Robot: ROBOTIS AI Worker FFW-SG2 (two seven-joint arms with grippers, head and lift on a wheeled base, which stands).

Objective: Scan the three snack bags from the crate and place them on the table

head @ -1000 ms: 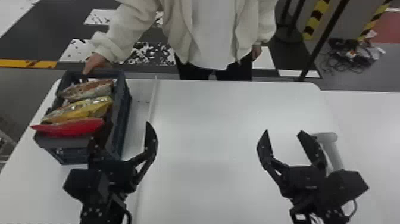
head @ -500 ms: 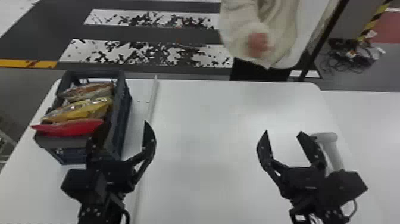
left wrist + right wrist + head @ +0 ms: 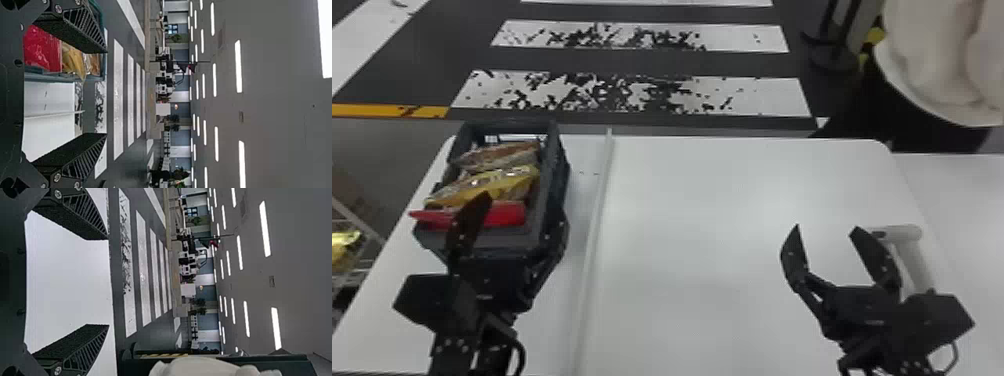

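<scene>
Basically zero progress, looks like: the shiny red bag [image 3: 504, 216], yellow foil bag [image 3: 509, 184] and brown foil bag [image 3: 504, 154] all sit in the dark plastic crate [image 3: 558, 175]. Black left gripper [image 3: 105, 93] and black right gripper [image 3: 826, 228]: both spread, empty. Scanning and placing all three remain.

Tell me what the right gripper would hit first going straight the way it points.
The way ahead of the right gripper looks free as far as shown, over the table and past the far edge, though the gripper's height is hard to judge.
</scene>
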